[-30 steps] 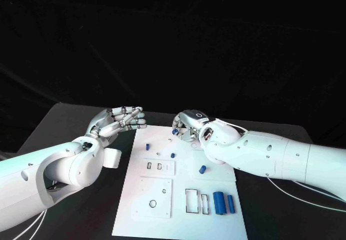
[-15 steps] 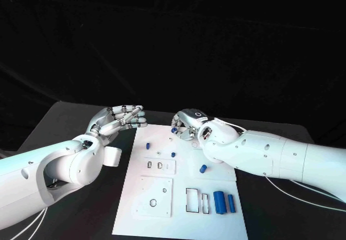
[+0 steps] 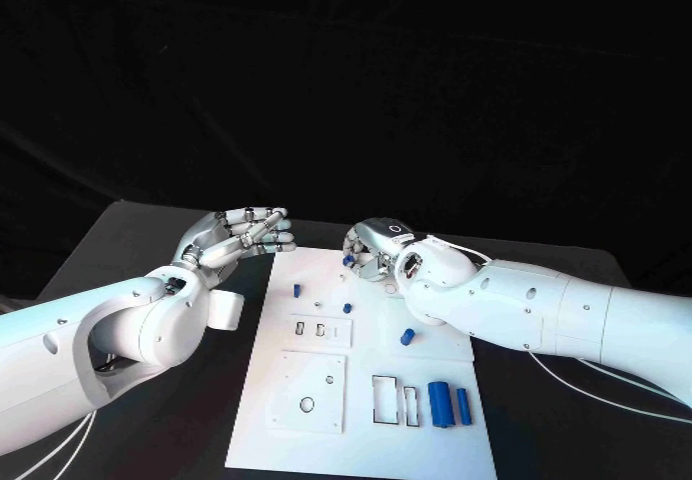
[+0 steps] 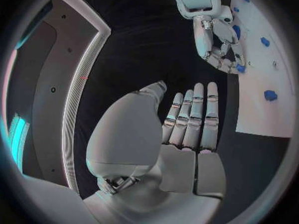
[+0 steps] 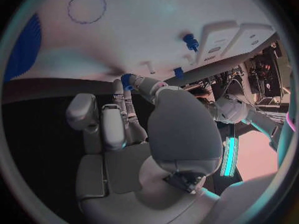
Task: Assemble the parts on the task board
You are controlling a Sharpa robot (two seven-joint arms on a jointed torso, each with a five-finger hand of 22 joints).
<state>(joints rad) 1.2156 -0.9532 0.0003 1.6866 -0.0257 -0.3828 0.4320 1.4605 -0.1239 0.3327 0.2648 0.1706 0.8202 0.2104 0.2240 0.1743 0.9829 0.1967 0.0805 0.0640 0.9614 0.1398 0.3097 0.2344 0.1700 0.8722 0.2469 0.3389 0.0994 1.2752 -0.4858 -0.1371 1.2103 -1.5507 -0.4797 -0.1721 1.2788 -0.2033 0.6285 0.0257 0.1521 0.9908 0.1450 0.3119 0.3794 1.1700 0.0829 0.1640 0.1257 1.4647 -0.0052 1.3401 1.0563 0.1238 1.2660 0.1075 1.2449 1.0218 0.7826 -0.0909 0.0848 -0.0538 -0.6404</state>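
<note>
The white task board [image 3: 361, 440] lies in the middle of the black table. Over its far edge my right hand [image 3: 378, 250] pinches a small blue part [image 3: 351, 260] between thumb and a finger, as the right wrist view shows for the part [image 5: 126, 79]. My left hand [image 3: 238, 235] hovers beside the board's far left corner, its fingers [image 4: 193, 117] straight and holding nothing. Small blue parts stand on the board [image 3: 296, 293], [image 3: 348, 308], [image 3: 407, 337]. Two blue cylinders [image 3: 449, 405] lie near the front right.
Two white cover plates [image 3: 319, 332], [image 3: 309, 393] sit on the board's left half, and rectangular slots [image 3: 385, 400] lie beside the cylinders. Black table [image 3: 144, 240] runs along both sides of the board. A cable [image 3: 606, 385] trails under my right arm.
</note>
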